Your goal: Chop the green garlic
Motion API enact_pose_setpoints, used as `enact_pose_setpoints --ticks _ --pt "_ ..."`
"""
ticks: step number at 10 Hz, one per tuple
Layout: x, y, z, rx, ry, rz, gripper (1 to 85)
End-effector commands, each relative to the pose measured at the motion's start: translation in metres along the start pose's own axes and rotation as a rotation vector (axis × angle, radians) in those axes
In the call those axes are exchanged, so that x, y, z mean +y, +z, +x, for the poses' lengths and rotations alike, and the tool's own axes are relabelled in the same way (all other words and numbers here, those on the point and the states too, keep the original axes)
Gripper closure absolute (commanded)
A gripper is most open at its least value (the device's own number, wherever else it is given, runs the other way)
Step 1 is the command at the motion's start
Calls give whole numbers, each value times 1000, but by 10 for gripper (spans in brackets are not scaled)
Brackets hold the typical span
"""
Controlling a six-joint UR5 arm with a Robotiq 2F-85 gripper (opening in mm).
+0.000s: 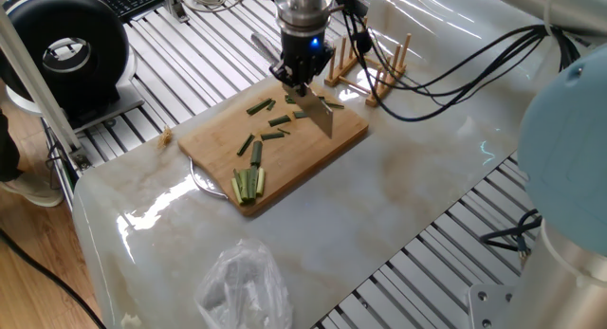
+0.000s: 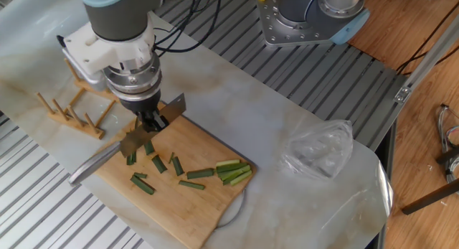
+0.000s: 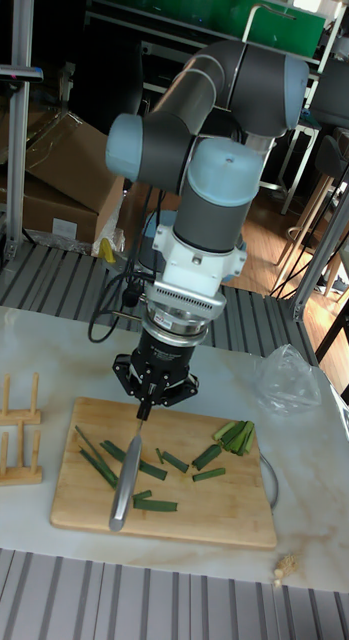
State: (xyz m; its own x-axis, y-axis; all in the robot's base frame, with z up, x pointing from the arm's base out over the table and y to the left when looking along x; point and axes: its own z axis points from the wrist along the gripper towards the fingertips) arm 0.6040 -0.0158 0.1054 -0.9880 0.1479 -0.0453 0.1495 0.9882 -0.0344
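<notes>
Several short dark-green segments of green garlic [image 2: 177, 166] [image 1: 257, 154] [image 3: 175, 461] lie scattered on the bamboo cutting board [image 2: 203, 149] [image 1: 213, 138] [image 3: 216, 515]. Longer uncut stalks [image 3: 95, 456] [image 1: 329, 104] rest at the board's end nearest the wooden rack. My gripper [image 2: 153, 123] [image 1: 298, 83] [image 3: 143, 408] hangs over that end, shut on a knife [image 2: 147, 132] [image 3: 122, 490]. The knife's blade [image 1: 319, 118] is tilted, and its grey handle [image 2: 89, 167] sticks out past the board's edge.
A bundle of paler yellow-green sticks [image 2: 233, 171] [image 1: 248, 184] [image 3: 236, 435] lies at the board's other end. A wooden peg rack [image 2: 72, 109] [image 1: 379, 68] [image 3: 14, 440] stands beside the board. A crumpled plastic bag [image 2: 319, 152] [image 1: 245, 286] sits on the marble table.
</notes>
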Motion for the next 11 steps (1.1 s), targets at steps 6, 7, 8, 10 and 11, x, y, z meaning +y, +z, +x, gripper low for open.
enact_pose_setpoints --ticks 6,7,8,10,11 --pt "-29 -21 -21 -60 -33 1 843" --pt "-30 -26 -25 -77 -43 -6 843" --pt "-33 -29 -29 -89 -46 -12 843" --pt "-37 -41 -36 -106 -56 -46 843" --pt "-38 -48 -38 -103 -58 -51 843"
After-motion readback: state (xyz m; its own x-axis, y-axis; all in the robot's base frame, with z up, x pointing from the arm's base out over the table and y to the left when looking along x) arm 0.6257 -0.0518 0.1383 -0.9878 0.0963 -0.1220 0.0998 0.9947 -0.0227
